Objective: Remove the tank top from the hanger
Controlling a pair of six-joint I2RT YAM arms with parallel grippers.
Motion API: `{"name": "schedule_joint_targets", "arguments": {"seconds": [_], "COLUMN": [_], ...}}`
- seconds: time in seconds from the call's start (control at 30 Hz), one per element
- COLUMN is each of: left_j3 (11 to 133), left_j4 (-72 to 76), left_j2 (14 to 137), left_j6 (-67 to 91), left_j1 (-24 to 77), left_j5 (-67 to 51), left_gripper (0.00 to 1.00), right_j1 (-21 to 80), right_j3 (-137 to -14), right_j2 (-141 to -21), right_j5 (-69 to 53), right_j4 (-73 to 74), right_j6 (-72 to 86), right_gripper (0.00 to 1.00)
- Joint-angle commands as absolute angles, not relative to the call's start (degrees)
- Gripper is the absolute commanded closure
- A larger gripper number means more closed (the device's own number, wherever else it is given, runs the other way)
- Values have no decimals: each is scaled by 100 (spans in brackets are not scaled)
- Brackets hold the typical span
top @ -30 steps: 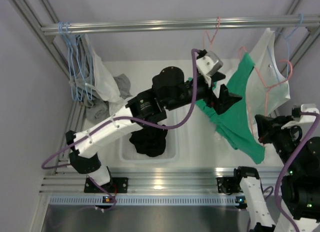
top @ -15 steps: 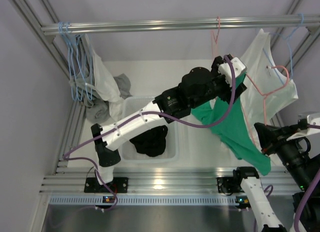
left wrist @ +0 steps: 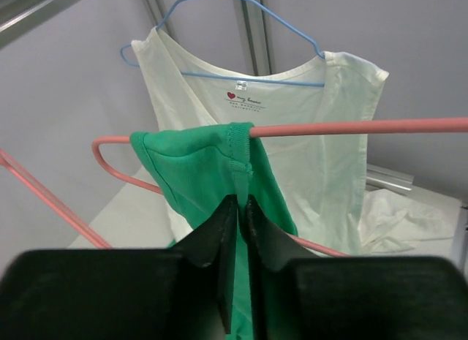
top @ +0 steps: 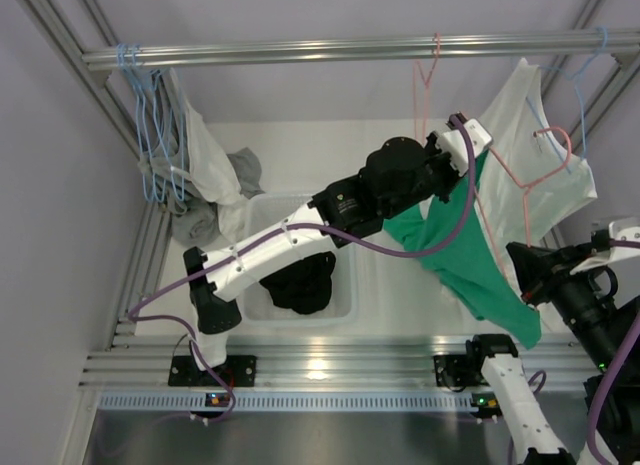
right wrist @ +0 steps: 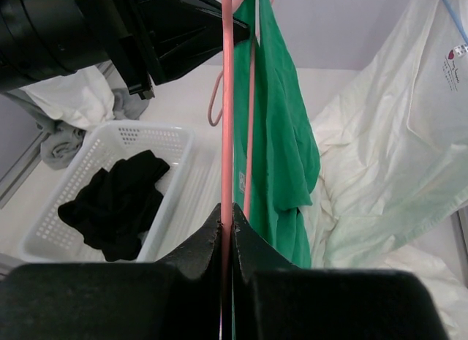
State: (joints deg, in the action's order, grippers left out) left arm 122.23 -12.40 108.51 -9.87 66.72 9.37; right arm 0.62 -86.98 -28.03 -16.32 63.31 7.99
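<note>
A: Item one, green tank top (top: 462,260). Location?

B: Overhead view: hanging slantwise to the right of the white basket (top: 346,300), between the two arms and below the rail (top: 300,53). Which part sits on the wire cannot be told from there.

A: The left wrist view supplies it. One strap is looped over the bar of the pink hanger (left wrist: 365,126), and the rest of the cloth droops below. Left gripper (left wrist: 236,202): fingers pressed together on the strap's seam, just under the bar.

B: Entered. Right gripper (right wrist: 226,214)?

A: Right wrist view. Fingers are pinched tight on the hanger's pink wire, which runs straight up from them. Green cloth hangs just beside the wire on the right. From overhead that grip can be made out too.

B: Item two, white tank top (left wrist: 322,164).

A: On a blue hanger (left wrist: 278,82), behind the green one. The neck label shows in the left wrist view, its text too small to read. Overhead places it at the far right, under the rail.

B: Basket contents?

A: One black garment (right wrist: 113,201), seen overhead and from the right wrist. The left wrist view does not take it in.

B: Remainder?

A: Overhead: a bundle of blue hangers (top: 140,115) and pale garments (top: 205,155) at the rail's left end.
</note>
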Motion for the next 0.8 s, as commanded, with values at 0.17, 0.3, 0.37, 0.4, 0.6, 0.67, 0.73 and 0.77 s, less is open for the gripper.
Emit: {"name": "schedule_joint_targets", "arguments": {"seconds": [0.17, 0.3, 0.37, 0.4, 0.6, 0.67, 0.73, 0.77], "left_j3": [12777, 13506, 13684, 13737, 13808, 13816, 13816, 13816], "left_j4": [-800, -756, -756, -747, -756, -756, -765, -756], "left_j2": [10872, 11196, 11267, 11268, 11294, 11311, 11320, 11320], "left_j6": [-810, -537, -195, -80, 176, 193, 289, 316], "left_j1": [6618, 6443, 6206, 6066, 5915, 5898, 5845, 5836], "left_j5": [1949, 2934, 3006, 2980, 2900, 2979, 2962, 2831], "left_gripper": [100, 100, 100, 100, 100, 100, 100, 100], "right_j1": [158, 237, 290, 316, 439, 492, 562, 571], "right_j3": [-8605, -8534, -8491, -8464, -8455, -8577, -8622, -8605], "right_j2": [-2936, -2865, -2804, -2778, -2558, -2523, -2505, -2487], "right_j5": [-1828, -2152, -2284, -2424, -2900, -2935, -2953, -2944], "right_j4": [6126, 6152, 6187, 6179, 6161, 6179, 6179, 6179], "right_j6": [624, 493, 440, 413, 246, 237, 246, 211], "right_gripper": [100, 100, 100, 100, 100, 100, 100, 100]}}
